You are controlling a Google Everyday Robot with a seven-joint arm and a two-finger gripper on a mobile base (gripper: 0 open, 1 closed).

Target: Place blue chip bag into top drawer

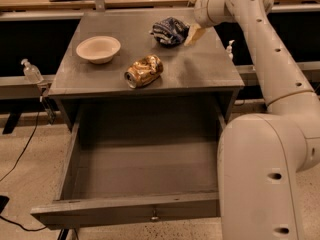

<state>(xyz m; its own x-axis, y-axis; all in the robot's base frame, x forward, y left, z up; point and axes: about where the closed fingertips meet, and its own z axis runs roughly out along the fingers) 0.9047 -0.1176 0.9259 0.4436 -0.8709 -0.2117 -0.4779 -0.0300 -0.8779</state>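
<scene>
The blue chip bag [170, 31], crumpled dark-blue foil with white markings, lies on the grey cabinet top [200, 66] at the back right. My gripper [193, 34] hangs just to the right of the bag, its cream fingers [195, 33] pointing mostly sideways, close to the bag's right edge. The top drawer [140, 216] stands pulled fully out below the cabinet top, wide and shallow, with a small metal knob [155, 216] at its front panel's centre. Nothing lies in it.
A crushed gold-brown can [144, 71] lies mid-top in front of the bag. A cream bowl [98, 49] sits at the left. My arm [270, 134] fills the right side. A plastic bottle [32, 72] stands left of the cabinet.
</scene>
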